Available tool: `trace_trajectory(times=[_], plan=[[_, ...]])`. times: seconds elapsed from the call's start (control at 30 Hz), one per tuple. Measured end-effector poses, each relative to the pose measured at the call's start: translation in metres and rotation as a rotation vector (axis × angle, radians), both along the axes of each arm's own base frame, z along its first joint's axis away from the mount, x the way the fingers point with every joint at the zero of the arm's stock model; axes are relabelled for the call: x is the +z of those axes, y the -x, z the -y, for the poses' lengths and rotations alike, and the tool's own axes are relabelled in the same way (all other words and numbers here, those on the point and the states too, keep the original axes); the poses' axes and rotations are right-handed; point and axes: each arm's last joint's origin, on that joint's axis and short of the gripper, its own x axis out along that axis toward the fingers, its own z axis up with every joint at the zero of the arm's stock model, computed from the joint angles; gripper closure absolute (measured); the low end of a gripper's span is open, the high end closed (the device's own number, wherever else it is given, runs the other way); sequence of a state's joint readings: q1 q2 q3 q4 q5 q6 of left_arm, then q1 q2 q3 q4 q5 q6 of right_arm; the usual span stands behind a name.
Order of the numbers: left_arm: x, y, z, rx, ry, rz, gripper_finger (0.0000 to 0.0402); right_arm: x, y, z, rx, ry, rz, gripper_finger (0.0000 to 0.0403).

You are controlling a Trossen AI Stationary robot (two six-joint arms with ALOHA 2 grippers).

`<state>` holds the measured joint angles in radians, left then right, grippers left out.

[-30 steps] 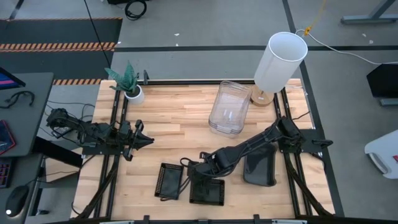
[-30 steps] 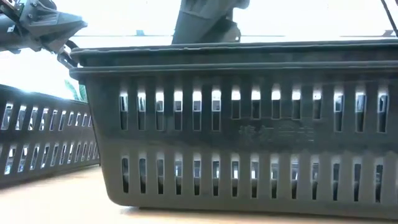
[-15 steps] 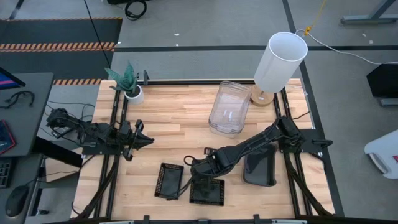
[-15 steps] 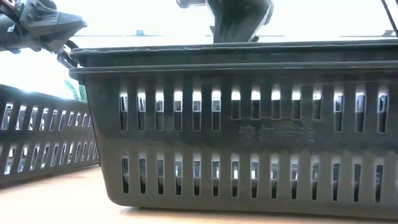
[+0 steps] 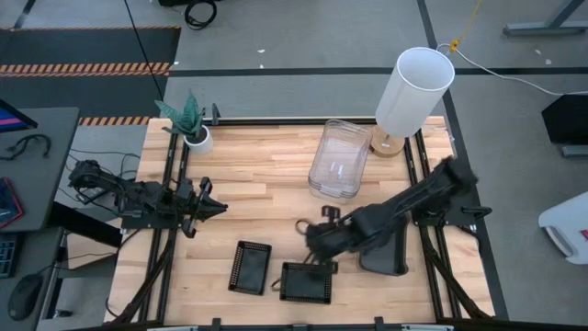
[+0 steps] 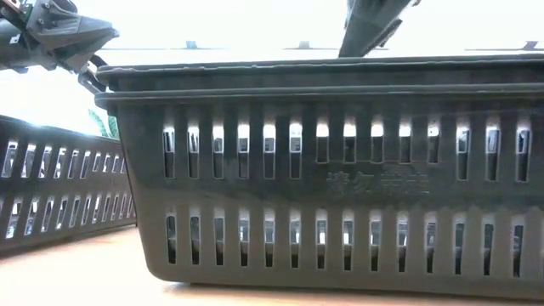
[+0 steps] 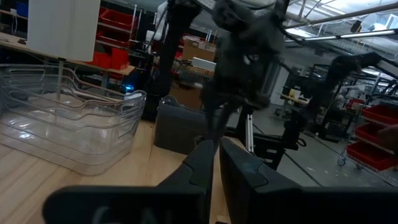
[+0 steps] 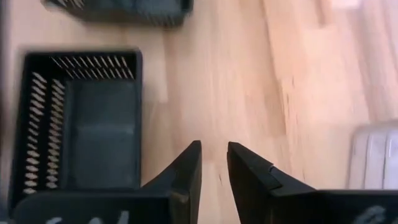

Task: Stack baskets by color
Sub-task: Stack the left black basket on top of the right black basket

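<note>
Two black mesh trays lie near the front of the worktop [image 5: 276,175]: the left tray [image 5: 250,268] and, just beside it, the right tray [image 5: 306,282]. At the far left, the left gripper [image 5: 219,207] waits with its fingers almost together, holding nothing, well apart from every basket. The right gripper [image 5: 308,228] hovers above bare wood behind the right tray, fingers a narrow gap apart, empty. Farther right, the clear baskets [image 5: 337,158] sit nested at the back; the dark-grey baskets [image 5: 384,250] sit near the right edge.
</note>
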<state>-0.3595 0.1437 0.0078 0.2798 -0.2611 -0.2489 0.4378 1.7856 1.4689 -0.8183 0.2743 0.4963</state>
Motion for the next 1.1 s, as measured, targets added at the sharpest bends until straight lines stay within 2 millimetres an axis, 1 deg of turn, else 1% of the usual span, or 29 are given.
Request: trace_trajectory(times=[0.1, 0.3, 0.43, 0.57, 0.7, 0.8, 0.97, 1.1], plan=[[0.0, 0.0, 0.0, 0.0, 0.001, 0.001, 0.0372, 0.005, 0.022, 0.013, -0.001, -0.031, 0.131, 0.0329], [0.0, 0.0, 0.0, 0.001, 0.0, 0.001, 0.0369, 0.01, 0.065, 0.036, 0.064, -0.003, 0.368, 0.0342], [0.0, 0.0, 0.0, 0.0, 0.0, 0.0, 0.0365, 0.005, 0.092, 0.053, 0.117, -0.002, 0.521, 0.0349], [0.0, 0.0, 0.0, 0.0, 0.0, 0.0, 0.037, -0.001, 0.118, 0.073, 0.137, 0.028, 0.664, 0.0356], [0.0, 0.0, 0.0, 0.0, 0.0, 0.0, 0.0375, -0.01, 0.142, 0.092, 0.159, 0.05, 0.767, 0.0362], [0.0, 0.0, 0.0, 0.0, 0.0, 0.0, 0.0375, -0.016, 0.159, 0.103, 0.178, 0.049, 0.813, 0.0365], [0.0, 0.0, 0.0, 0.001, 0.0, 0.0, 0.0368, -0.021, 0.184, 0.114, 0.222, 0.019, 0.897, 0.0364], [0.0, 0.0, 0.0, 0.0, 0.0, -0.001, 0.0366, -0.023, 0.2, 0.12, 0.242, -0.003, 0.967, 0.0365]])
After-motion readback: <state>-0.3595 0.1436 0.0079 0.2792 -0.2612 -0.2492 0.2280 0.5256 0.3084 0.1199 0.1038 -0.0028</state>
